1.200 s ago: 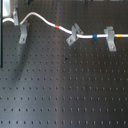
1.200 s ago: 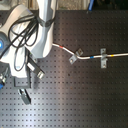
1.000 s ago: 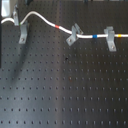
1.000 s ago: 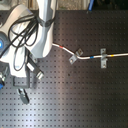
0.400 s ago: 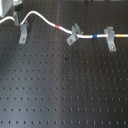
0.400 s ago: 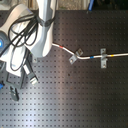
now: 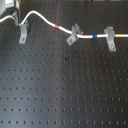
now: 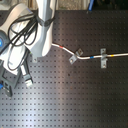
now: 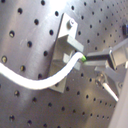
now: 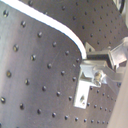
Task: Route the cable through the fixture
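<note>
First exterior view: one cable [image 7: 47,19], three grey clips.

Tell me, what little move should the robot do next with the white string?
Probably lower the cable into the forked top of the fixture. In the first wrist view the gripper holds the cable right beside that clip, while the first exterior view shows it arching above, not seated.

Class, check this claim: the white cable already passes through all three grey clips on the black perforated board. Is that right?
Not quite. In the first exterior view the cable runs through the slanted clip and the T-topped clip, but only arches above the fixture, not seated in its fork. So it passes through two clips, not three.
</note>
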